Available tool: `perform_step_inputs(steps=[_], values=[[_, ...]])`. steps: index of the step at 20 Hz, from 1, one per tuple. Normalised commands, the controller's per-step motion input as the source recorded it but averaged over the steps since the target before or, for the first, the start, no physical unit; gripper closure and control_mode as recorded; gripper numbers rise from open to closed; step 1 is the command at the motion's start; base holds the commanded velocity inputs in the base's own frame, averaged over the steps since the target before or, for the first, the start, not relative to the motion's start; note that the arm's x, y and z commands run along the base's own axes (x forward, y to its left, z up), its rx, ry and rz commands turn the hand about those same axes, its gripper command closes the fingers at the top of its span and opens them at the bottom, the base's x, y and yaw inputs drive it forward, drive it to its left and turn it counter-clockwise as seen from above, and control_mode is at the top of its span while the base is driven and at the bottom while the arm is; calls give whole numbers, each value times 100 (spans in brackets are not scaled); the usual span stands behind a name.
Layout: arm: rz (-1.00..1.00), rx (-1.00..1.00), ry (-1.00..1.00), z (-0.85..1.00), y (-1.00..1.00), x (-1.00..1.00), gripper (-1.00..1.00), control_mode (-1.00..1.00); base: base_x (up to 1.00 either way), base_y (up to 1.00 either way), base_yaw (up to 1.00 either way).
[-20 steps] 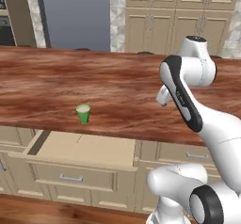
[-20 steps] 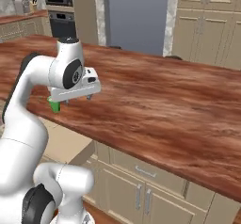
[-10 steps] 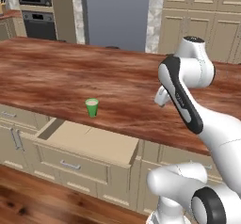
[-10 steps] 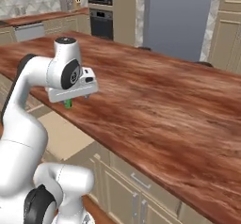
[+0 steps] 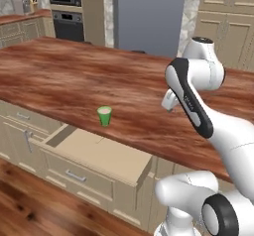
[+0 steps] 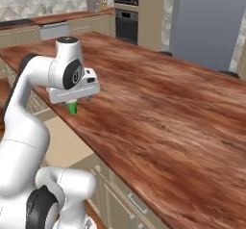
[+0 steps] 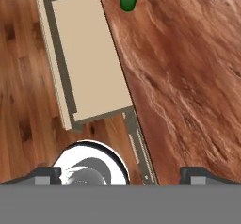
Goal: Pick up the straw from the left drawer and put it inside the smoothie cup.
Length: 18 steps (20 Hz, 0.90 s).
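The smoothie cup (image 5: 104,115) stands near the counter (image 5: 74,76) edge above the pulled-out left drawer (image 5: 99,148); the claw (image 7: 121,175) hangs spread, empty.

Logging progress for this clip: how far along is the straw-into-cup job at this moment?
Early stage. Done: the left drawer stands pulled out from under the counter, its flat bottom exposed. In hand: nothing; the claw hangs open above the counter edge, its fingertips wide apart. No straw can be made out in the drawer. Left: find and grasp the straw, then carry it to the smoothie cup, which stands upright near the counter edge.
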Motion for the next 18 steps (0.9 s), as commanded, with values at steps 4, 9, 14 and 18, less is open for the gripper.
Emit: perform_step_inputs(steps=[4,9,14,18], values=[[0,0,0,0,0,0,-100,100,12,1,28],[2,0,2,0,2,0,-100,-100,2,0,12],[10,0,18,-62,76,19,-100,-100,0,0,0],[1,-5,27,-96,100,79,-100,-100,0,0,0]])
